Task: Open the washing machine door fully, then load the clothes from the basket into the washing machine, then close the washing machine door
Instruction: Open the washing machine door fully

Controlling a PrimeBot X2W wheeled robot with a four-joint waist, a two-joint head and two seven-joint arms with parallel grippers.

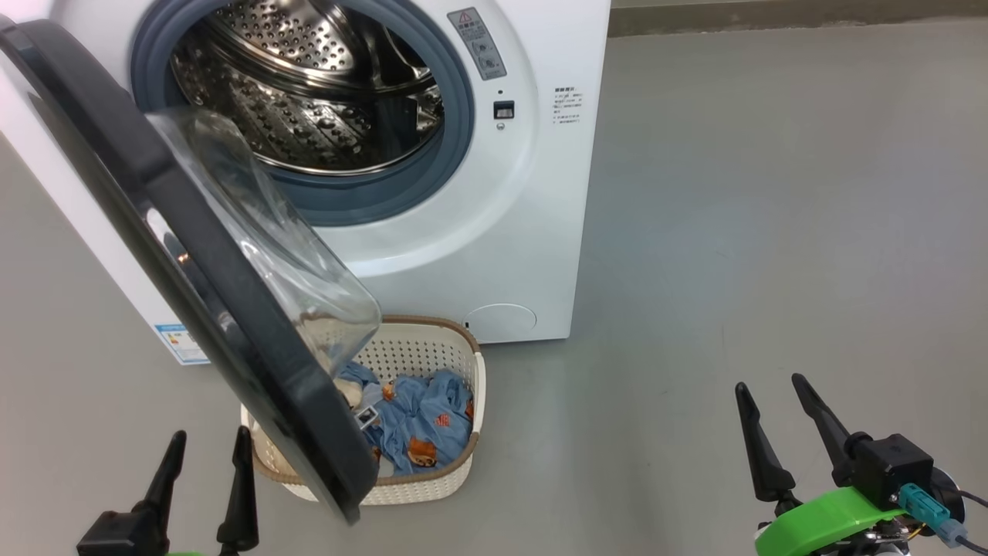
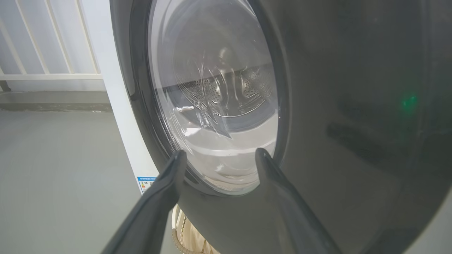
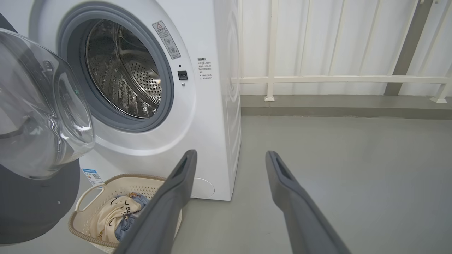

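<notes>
While left pincer [image 2: 220, 152] gapes, door [image 2: 353, 88] looms just ahead.

The left gripper [image 1: 212, 435] sits low on the left, fingers spread wide and empty. The right gripper [image 1: 769, 384] sits low right, likewise spread, holding nothing.

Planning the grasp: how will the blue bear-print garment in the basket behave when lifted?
Likely floppy: the blue garment lies crumpled in folds. Probably light, being thin cloth. It may drag the cream garment lying against it.
</notes>
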